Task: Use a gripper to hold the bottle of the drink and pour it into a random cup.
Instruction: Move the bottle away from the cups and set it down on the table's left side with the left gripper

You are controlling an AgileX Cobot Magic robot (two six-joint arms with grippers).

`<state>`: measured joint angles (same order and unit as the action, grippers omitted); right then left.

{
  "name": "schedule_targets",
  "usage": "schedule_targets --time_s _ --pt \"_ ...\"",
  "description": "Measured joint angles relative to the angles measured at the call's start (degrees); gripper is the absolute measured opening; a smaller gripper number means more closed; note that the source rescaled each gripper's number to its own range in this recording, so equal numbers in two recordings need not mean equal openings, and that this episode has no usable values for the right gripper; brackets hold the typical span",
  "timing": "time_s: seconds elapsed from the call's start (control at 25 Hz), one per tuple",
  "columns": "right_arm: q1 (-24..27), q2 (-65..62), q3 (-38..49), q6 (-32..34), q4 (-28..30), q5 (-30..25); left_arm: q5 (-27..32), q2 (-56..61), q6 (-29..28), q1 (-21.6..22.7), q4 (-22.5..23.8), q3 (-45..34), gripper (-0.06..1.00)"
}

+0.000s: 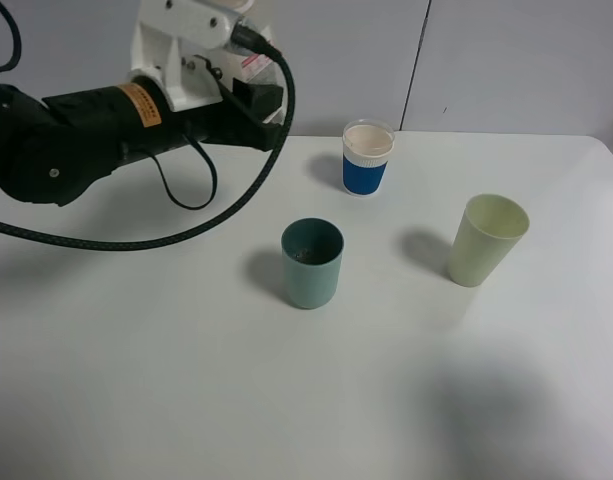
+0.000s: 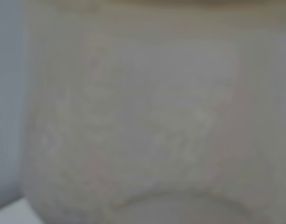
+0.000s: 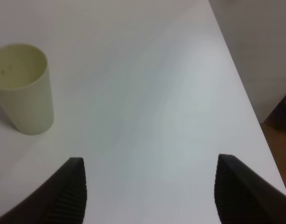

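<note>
My left gripper (image 1: 264,108) is raised at the back left, above the table's far edge. It is shut on the bottle (image 1: 254,63), of which only a strip of white-and-pink label shows behind the white bracket. The left wrist view is filled by the bottle's blurred pale label (image 2: 147,126), and no fingers show there. The drink is hidden. The teal cup (image 1: 312,263) stands upright at the table's middle, to the right of and nearer than the left gripper; its inside is dark. My right gripper (image 3: 154,196) is open and empty over bare table.
A blue-banded white cup (image 1: 367,157) stands at the back centre. A pale yellow-green cup (image 1: 486,239) stands on the right and also shows in the right wrist view (image 3: 22,88). The table's right edge (image 3: 245,93) is close to the right gripper. A black cable (image 1: 186,235) loops below the left arm.
</note>
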<state>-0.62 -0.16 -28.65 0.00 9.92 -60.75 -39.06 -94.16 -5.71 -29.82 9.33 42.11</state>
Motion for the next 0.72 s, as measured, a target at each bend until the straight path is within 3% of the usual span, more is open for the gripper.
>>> schedule_targets --time_s 0.44,0.72 --pt "0.00 0.00 0.00 0.00 0.00 0.00 -8.59 0.03 -0.69 10.67 1.31 -14.55 0.00" --pt "0.00 0.00 0.00 0.00 0.00 0.00 -16.39 -4.72 -0.49 15.74 7.94 -19.56 0.00"
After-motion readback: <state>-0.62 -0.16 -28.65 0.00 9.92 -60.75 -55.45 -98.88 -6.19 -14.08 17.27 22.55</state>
